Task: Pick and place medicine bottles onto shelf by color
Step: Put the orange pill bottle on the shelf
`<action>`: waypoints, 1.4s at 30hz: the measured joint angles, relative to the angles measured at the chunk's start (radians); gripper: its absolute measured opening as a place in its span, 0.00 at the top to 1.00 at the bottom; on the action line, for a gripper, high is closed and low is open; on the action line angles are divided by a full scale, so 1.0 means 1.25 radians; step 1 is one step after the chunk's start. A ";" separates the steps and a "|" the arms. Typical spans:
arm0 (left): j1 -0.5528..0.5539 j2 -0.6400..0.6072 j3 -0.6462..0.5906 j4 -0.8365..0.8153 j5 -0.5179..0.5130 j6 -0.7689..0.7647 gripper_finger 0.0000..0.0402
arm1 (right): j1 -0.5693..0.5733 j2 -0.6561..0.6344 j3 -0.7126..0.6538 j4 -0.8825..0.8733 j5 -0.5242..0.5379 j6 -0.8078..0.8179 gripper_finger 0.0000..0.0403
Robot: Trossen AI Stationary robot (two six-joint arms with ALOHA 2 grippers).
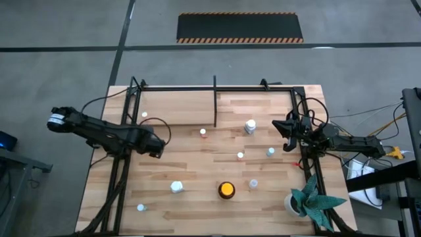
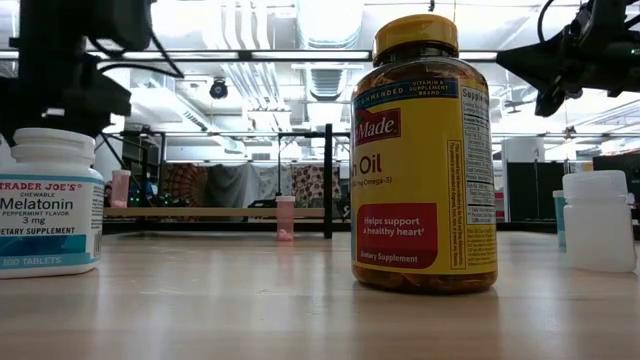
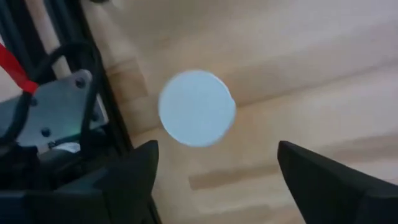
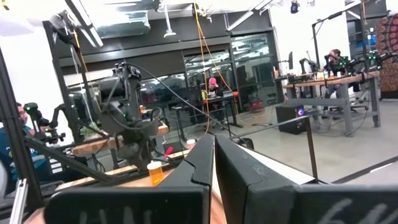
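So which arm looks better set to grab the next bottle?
Probably left. The left tool is open, looking down on a pale round bottle cap just ahead of its fingers. The right tool is shut and points out level into the room, with nothing between its fingers.

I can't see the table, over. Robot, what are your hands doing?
Left gripper jaws open, above a white-capped bottle. Right gripper shut, empty, by the table's right edge. Nothing blocking.
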 joint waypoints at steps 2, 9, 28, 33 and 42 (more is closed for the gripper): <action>0.000 0.000 -0.010 0.001 -0.027 -0.007 0.21 | 0.000 0.000 0.000 0.000 0.000 -0.001 0.98; 0.011 0.000 -0.035 0.011 -0.071 -0.024 0.22 | 0.000 0.000 0.000 0.000 0.000 -0.009 0.98; 0.011 0.028 -0.053 0.025 -0.132 -0.046 0.24 | 0.000 0.000 0.000 0.000 0.001 -0.017 0.98; 0.011 0.072 -0.053 0.028 -0.132 -0.047 0.24 | 0.000 0.000 0.000 0.000 0.001 -0.017 0.98; 0.011 0.125 -0.044 0.030 -0.117 -0.047 0.24 | 0.000 0.000 0.000 0.000 0.001 -0.017 0.98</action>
